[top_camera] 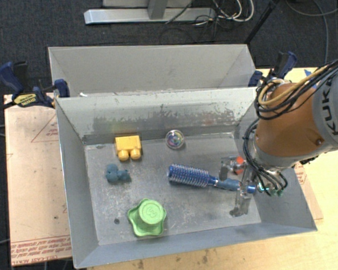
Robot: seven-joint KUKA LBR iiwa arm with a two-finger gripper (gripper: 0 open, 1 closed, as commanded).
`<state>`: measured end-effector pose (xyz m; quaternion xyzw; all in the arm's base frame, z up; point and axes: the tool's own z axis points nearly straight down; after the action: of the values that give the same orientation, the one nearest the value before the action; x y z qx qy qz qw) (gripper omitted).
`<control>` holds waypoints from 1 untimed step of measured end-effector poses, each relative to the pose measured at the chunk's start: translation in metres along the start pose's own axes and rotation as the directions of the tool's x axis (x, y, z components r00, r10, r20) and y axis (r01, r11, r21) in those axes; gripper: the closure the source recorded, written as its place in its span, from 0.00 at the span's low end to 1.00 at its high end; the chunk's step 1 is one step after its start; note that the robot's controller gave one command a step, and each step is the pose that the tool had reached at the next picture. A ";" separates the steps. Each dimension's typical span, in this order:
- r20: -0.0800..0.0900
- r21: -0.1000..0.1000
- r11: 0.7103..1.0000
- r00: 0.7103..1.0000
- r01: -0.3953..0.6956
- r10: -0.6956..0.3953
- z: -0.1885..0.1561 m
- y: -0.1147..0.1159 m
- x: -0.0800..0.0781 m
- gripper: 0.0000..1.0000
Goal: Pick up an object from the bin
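Am hovering my pincer [239, 206] just beside handle of blue bristled plastic hairbrush [190, 176]. Nothing lifted yet; grasp and lift remaining. Pincer apart or together: cannot tell.

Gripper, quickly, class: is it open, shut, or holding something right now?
Gripper: cannot be told. It is low, at the handle end of the blue hairbrush.
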<state>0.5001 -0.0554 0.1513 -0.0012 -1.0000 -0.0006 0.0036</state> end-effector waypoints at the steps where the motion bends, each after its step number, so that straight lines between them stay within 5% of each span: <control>1: 0.009 0.002 0.995 0.995 0.097 -0.097 0.083 -0.042 -0.065 0.00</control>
<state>0.5646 -0.0978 0.0675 0.0474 -0.9989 0.0002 -0.0011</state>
